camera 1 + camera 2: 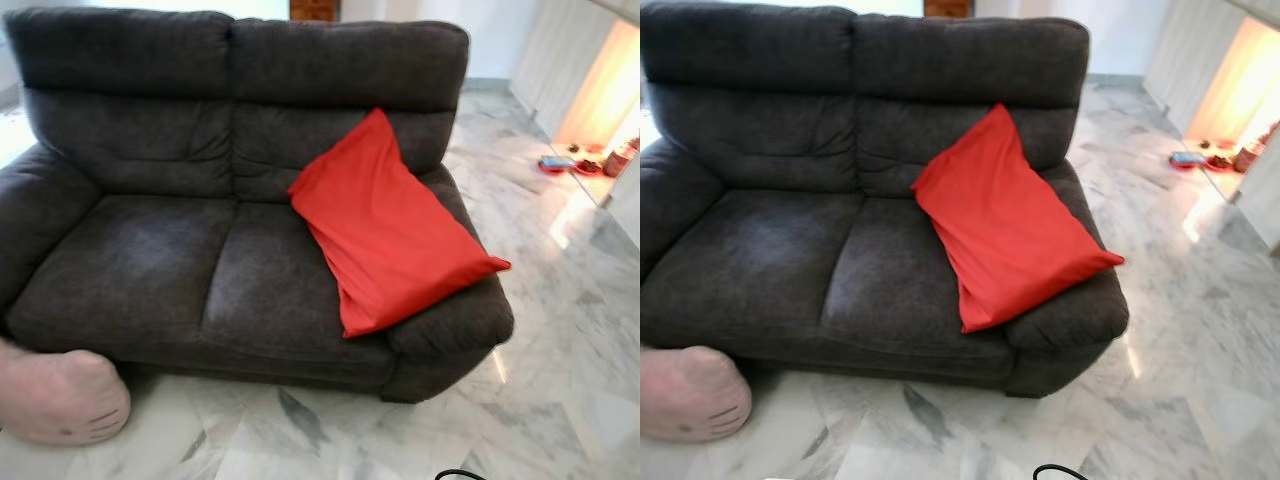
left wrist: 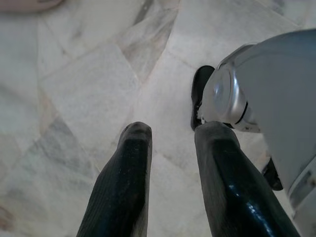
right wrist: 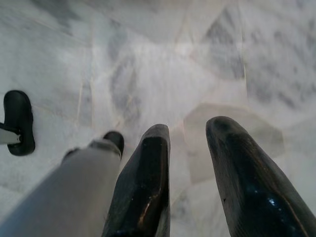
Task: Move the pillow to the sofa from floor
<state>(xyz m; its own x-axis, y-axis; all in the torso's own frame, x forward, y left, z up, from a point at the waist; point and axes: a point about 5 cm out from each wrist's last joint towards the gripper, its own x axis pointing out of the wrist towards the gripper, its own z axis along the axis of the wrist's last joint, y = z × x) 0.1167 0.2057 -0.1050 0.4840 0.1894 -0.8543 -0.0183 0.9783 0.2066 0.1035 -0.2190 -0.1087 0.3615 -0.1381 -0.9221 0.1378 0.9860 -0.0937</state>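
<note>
Red pillow (image 1: pixel 385 230): rectangular, smooth fabric, lying tilted on the right seat of the dark grey sofa (image 1: pixel 150 250). Upper corner leans against the backrest; lower right corner rests over the right armrest. Pink pillow (image 1: pixel 60 395): on the floor, touching the sofa's left front.

Pillow (image 1: pixel 385 225) on sofa (image 1: pixel 150 250) right seat, plush cushion (image 1: pixel 60 395) on floor (image 1: pixel 560 380) front-left

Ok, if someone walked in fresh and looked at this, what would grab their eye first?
The red pillow jumps out, leaning against the dark grey sofa's back and lying over its right armrest. Next, a pink pillow on the marble floor by the sofa's left front corner. Both grippers, left and right, hang open over the floor.
</note>
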